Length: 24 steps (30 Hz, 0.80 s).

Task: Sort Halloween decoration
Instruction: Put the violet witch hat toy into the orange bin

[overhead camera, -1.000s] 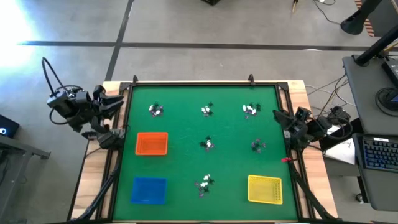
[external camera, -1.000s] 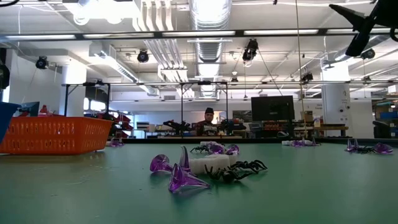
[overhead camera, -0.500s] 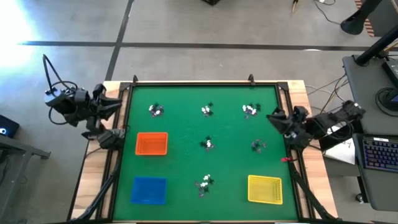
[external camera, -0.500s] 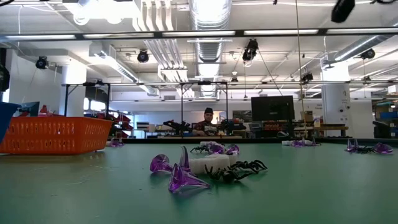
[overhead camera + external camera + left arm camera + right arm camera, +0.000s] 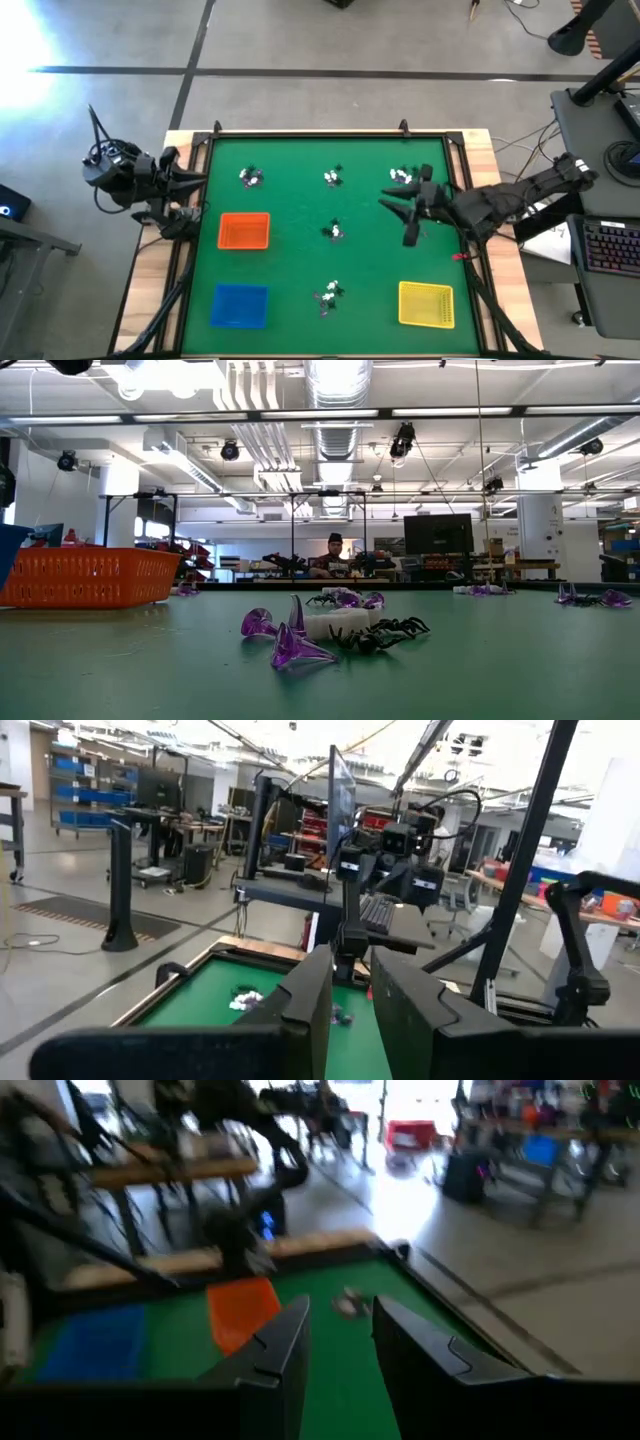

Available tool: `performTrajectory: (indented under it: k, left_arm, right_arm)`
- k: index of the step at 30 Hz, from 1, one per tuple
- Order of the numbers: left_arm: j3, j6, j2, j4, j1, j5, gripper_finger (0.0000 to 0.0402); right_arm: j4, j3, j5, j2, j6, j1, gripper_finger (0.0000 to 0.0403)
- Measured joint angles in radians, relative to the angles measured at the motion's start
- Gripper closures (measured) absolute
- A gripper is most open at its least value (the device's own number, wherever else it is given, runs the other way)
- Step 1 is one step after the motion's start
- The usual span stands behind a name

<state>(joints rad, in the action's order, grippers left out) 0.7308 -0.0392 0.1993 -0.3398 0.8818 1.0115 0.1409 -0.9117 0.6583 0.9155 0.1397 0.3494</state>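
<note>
Hovering over trinket clusters (image 5: 403, 178), right gripper (image 5: 397, 217) parted, empty; left gripper (image 5: 195, 180) off-mat, narrow gap, empty; orange tray (image 5: 244, 231) nearby.

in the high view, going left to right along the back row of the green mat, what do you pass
left claw at the mat's left edge → left trinket pile → middle trinket pile → right trinket pile, with the right claw just nearer than it

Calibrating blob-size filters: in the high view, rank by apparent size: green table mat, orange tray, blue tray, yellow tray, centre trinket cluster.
1. green table mat, by far the largest.
2. orange tray, blue tray and yellow tray: they look alike, no clear ranking.
3. centre trinket cluster, smallest.
</note>
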Motion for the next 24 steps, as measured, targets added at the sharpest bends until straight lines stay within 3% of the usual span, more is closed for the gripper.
performTrajectory:
  k: [4,10,17,24]
  left_arm:
    - [-0.024,-0.004,0.0,0.0,0.0,0.02,0.0345]
    - [-0.053,-0.005,0.0,-0.025,0.0,0.22,0.0342]
    - [-0.042,-0.103,0.0,-0.171,0.0,0.24,0.0305]
    - [-0.043,-0.312,0.0,-0.404,0.0,0.258,0.0283]
  right_arm:
    - [0.158,-0.078,-0.004,0.063,0.053,-0.064,0.0298]
    - [0.268,-0.157,0.0,0.115,0.161,-0.118,0.0298]
    - [0.277,-0.192,0.025,0.144,0.183,-0.124,0.0298]
    - [0.334,-0.171,0.025,0.142,0.246,-0.137,0.0298]
